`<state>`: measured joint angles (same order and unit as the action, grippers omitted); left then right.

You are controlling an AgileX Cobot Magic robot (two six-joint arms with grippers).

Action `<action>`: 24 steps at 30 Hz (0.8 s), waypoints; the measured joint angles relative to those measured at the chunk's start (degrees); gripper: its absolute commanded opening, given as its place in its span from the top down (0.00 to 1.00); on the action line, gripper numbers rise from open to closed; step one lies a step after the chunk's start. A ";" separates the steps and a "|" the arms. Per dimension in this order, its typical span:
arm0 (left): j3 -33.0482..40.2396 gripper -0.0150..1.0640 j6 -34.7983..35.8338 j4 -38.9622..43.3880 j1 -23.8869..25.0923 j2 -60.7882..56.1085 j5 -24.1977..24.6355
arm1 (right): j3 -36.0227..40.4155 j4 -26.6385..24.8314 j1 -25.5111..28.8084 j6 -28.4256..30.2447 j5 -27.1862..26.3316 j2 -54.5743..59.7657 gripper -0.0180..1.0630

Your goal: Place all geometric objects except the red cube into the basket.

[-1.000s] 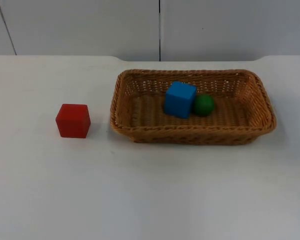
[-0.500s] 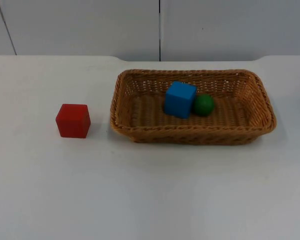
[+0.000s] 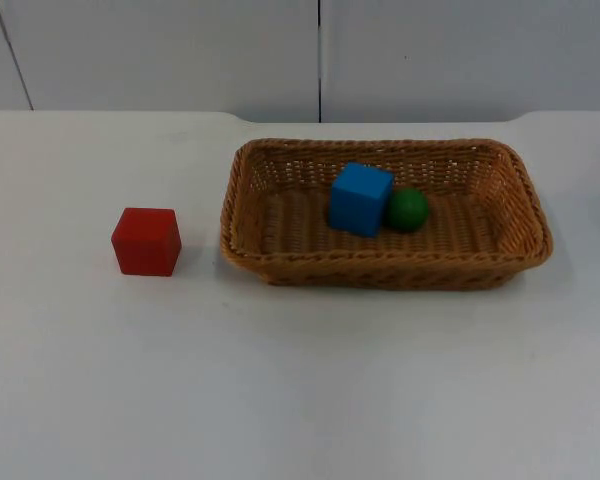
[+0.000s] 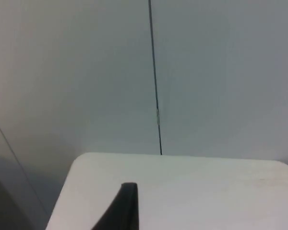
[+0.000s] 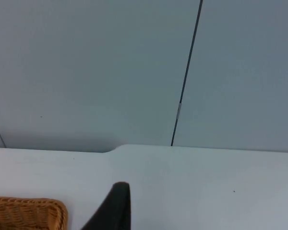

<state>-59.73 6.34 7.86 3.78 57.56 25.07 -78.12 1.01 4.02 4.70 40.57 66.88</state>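
1. Two shapes lie in the basket [image 3: 238,215]: the blue cube [image 3: 360,198] and the green ball [image 3: 408,210], touching each other. The red cube [image 3: 146,241] sits on the table [image 3: 300,380], apart from the basket.
2. We judge the sorting done; the next move calls for nothing but holding back.
3. Left gripper [image 4: 127,211] and right gripper [image 5: 116,208] each show one fingertip, pointing toward the partition wall [image 4: 86,72]; the basket's corner lies just beside the right one. We cannot tell how their jaws stand.
4. We read no labels or writing, as far as we can make out.
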 measured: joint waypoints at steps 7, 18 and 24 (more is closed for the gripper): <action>0.00 0.02 0.00 0.54 0.00 -0.47 -4.88 | 0.00 -0.12 0.00 -0.35 -0.77 -0.62 0.01; 0.00 0.02 0.10 -1.82 -1.64 -8.73 1.37 | 1.94 0.02 0.00 0.13 2.66 -17.52 0.01; 0.00 0.02 0.10 -2.28 -6.04 -19.48 8.50 | 8.98 0.09 0.00 0.66 4.88 -32.83 0.01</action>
<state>-59.73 6.44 5.57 -2.26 38.09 33.57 -69.14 1.10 4.02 5.35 45.46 34.05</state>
